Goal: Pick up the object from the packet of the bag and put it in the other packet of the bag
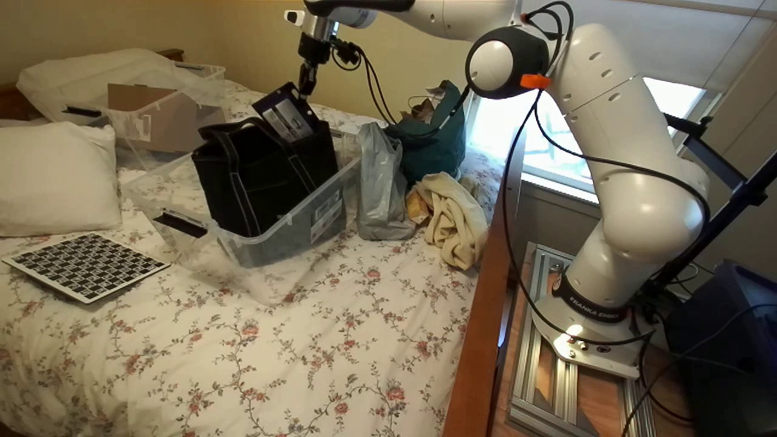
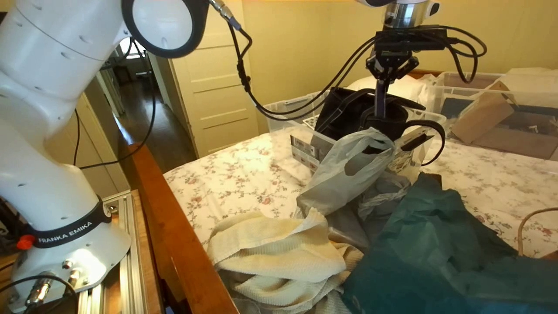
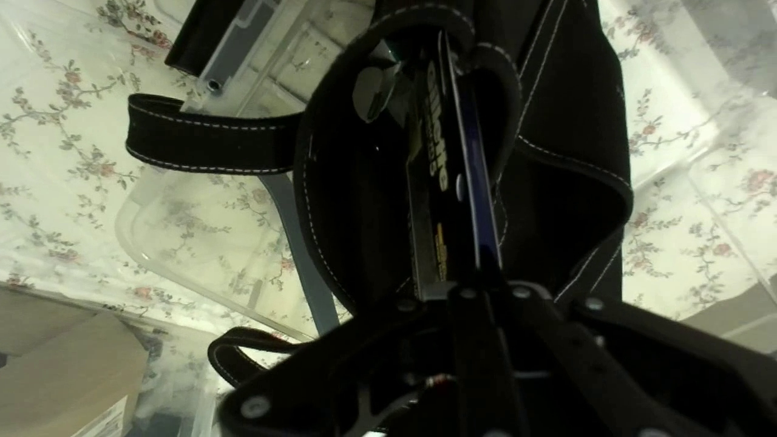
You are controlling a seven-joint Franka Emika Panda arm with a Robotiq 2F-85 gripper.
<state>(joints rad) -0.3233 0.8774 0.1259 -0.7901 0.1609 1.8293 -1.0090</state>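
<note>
- Robotiq gripper [image 1: 305,91]: pinched nearly together on the Gillette package [image 1: 285,115], near an upper corner.
- Gillette package hangs tilted at an open pocket [image 3: 358,212] of the black fabric bag [image 1: 267,182]; lower end hidden behind pocket rim [image 2: 386,126] in an exterior view, depth unclear.
- Handling guess: light, stiff, slick; corner hold may pivot, mid-edge safer.
- Bag looks floppy, may snag; stands in clear plastic bin [image 1: 285,243].

The gripper [image 3: 482,279] pinches a Gillette pack [image 3: 438,133] at a pocket [image 3: 337,182] of the black bag [image 3: 570,109]

Bag [image 1: 267,182] in bin [image 1: 282,241] on bed [image 1: 328,340]
</note>
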